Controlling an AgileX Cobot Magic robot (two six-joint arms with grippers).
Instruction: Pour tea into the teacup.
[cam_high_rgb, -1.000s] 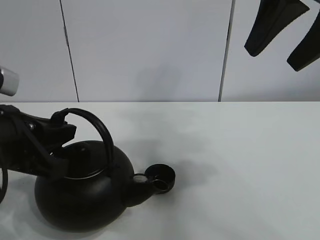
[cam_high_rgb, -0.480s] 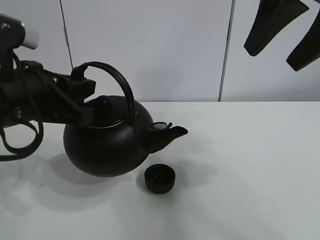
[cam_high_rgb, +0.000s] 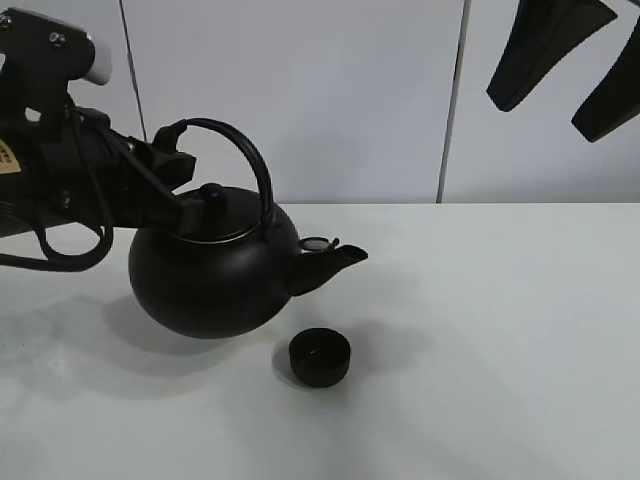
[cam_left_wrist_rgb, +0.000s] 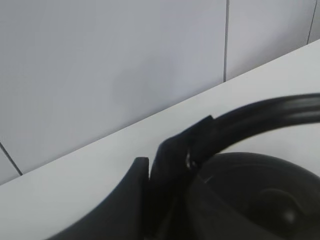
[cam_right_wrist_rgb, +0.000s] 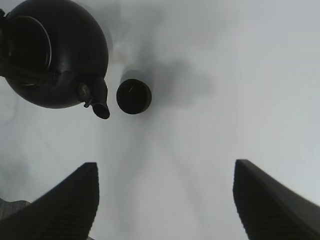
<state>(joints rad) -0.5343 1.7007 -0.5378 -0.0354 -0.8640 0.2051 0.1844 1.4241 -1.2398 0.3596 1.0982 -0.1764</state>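
Note:
The small matte-black teacup (cam_high_rgb: 321, 359) stands on the white table; it also shows in the right wrist view (cam_right_wrist_rgb: 133, 96). My left gripper (cam_high_rgb: 165, 165) is shut on the arched handle of the big round black kettle (cam_high_rgb: 215, 270) and holds it lifted above the table, left of and behind the cup. The kettle's spout (cam_high_rgb: 340, 256) points right, above and just behind the cup. The left wrist view shows the handle (cam_left_wrist_rgb: 260, 114) in my closed jaws. My right gripper (cam_high_rgb: 575, 65) is open and empty, high at the upper right, far from the cup.
The white table (cam_high_rgb: 500, 350) stretches right and forward of the cup. A pale panelled wall (cam_high_rgb: 350, 100) stands behind the table's back edge. My left arm with its cables (cam_high_rgb: 60, 180) fills the upper left.
My left gripper has lifted the kettle up off the table and carried it back and right; its spout, dipped at the cup a second ago, is now level above it. The right arm has not moved.

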